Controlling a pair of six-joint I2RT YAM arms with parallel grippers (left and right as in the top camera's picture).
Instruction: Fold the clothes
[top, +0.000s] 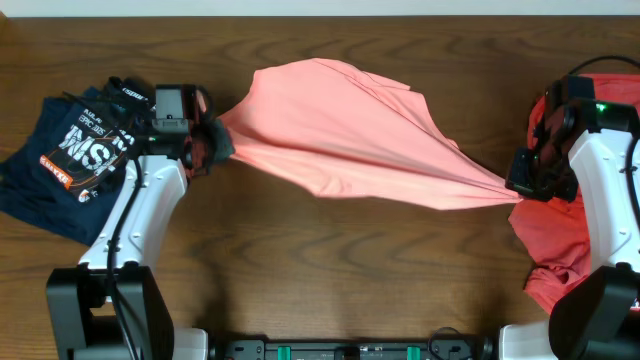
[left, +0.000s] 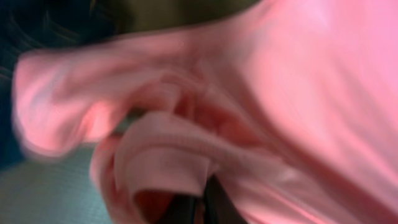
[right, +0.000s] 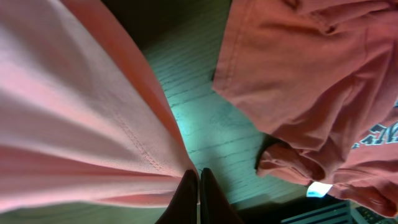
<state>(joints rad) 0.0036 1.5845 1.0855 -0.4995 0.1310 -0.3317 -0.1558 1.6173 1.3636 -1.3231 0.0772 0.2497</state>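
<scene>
The clothes, a light salmon-pink T-shirt (top: 345, 130), hang stretched across the middle of the table between my two grippers. My left gripper (top: 212, 143) is shut on a bunched end of it at the left; in the left wrist view pink cloth (left: 261, 112) fills the frame and wraps the dark fingers (left: 214, 202). My right gripper (top: 520, 183) is shut on the shirt's other end, drawn to a narrow point. In the right wrist view its black fingers (right: 186, 199) pinch the hemmed edge (right: 134, 140) above the table.
A navy T-shirt (top: 70, 150) with white and red lettering lies at the far left beside the left arm. A darker red T-shirt (top: 560, 235) lies crumpled at the far right under the right arm, also seen as red cloth (right: 311, 81) in the right wrist view.
</scene>
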